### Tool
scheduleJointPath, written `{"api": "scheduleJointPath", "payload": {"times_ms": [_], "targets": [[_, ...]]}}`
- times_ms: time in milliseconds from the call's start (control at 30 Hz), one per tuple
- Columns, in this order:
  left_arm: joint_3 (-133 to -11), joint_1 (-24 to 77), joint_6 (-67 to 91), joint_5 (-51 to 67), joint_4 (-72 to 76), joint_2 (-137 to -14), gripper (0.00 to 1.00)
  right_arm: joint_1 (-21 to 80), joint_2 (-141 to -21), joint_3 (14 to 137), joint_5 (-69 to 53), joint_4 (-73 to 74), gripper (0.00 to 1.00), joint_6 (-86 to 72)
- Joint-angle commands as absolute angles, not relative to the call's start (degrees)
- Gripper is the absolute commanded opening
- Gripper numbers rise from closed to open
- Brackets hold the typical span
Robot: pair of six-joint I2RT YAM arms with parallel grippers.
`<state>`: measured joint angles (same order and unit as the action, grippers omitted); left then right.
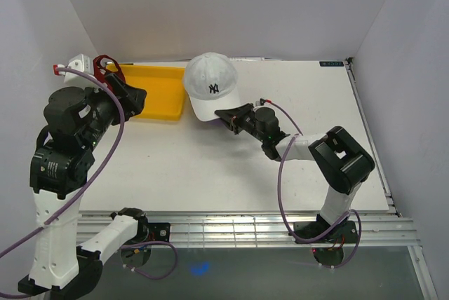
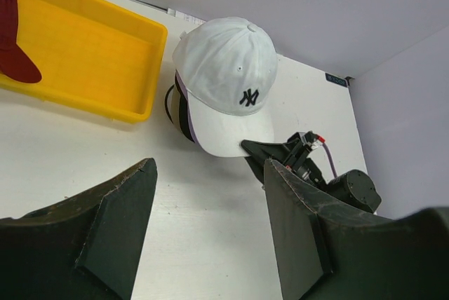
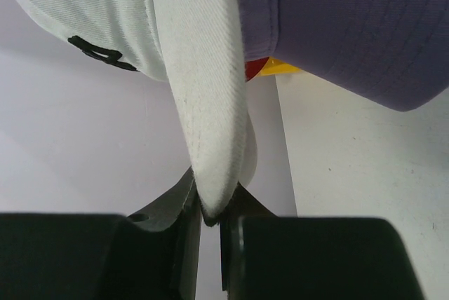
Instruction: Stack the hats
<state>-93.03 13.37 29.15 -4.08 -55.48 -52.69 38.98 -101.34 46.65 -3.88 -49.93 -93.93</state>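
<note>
The white cap [image 1: 210,84] with a dark NY sits on top of a stack at the back middle of the table. In the left wrist view the white cap [image 2: 228,69] covers a lavender cap [image 2: 184,114], with a black edge showing under that. My right gripper [image 1: 228,116] is shut on the white cap's brim [image 3: 210,104], which is pinched between its jaws [image 3: 210,212]. The lavender cap [image 3: 337,26] is just beside them. The red cap [image 1: 106,66] lies at the left end of the yellow tray [image 2: 84,55]. My left gripper [image 2: 210,223] is open and empty above the table.
The yellow tray [image 1: 161,93] stands at the back left, next to the cap stack. My left arm hangs over the tray's left part. White walls close in the table on the left, back and right.
</note>
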Motion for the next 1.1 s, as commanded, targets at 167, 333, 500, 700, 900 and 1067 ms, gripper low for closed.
{"api": "scheduleJointPath", "payload": {"times_ms": [167, 333, 500, 700, 900, 1067], "targets": [[-92.99, 13.62, 28.3, -4.92, -55.37, -52.56, 0.73, 38.23, -106.43, 42.28, -4.48, -39.55, 0.08, -94.74], [-92.73, 13.62, 28.21, -5.1, -55.37, -52.47, 0.73, 37.88, -107.4, 41.66, -4.57, -39.03, 0.08, -94.75], [-92.81, 13.62, 28.21, -5.27, -55.37, -52.47, 0.73, 37.62, -107.58, 41.92, -3.96, -34.91, 0.08, -93.87], [-92.73, 13.62, 28.13, -5.01, -55.2, -52.73, 0.73, 37.18, -108.46, 41.75, -3.34, -32.35, 0.08, -93.6], [-92.55, 13.62, 27.86, -5.1, -54.93, -52.91, 0.73, 37.0, -110.21, 42.71, -4.22, -31.03, 0.08, -93.78], [-92.29, 13.62, 27.77, -5.1, -54.76, -52.82, 0.73, 36.91, -110.13, 43.77, -4.4, -29.53, 0.16, -93.16]]}}
